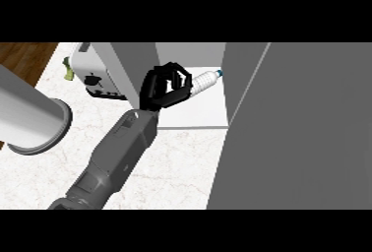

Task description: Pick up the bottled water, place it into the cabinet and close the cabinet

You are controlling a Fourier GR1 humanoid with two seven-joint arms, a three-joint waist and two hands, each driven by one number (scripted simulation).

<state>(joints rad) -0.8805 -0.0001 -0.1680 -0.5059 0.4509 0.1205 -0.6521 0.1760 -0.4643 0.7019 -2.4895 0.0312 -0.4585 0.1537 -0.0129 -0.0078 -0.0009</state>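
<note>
The grey cabinet (291,128) stands on the marble bench (174,162), its open door filling the view's right side. At the cabinet's opening, one robot hand (166,88) has its fingers curled round the bottled water (205,79). The bottle lies tilted over the cabinet's white shelf (196,110), cap pointing inward.

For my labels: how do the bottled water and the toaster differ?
The bottled water is slim, blue-capped and tilted; the toaster is boxy and upright. The left hand grips the bottled water over the cabinet shelf; the toaster stands untouched on the counter. Both look whitish.
</note>
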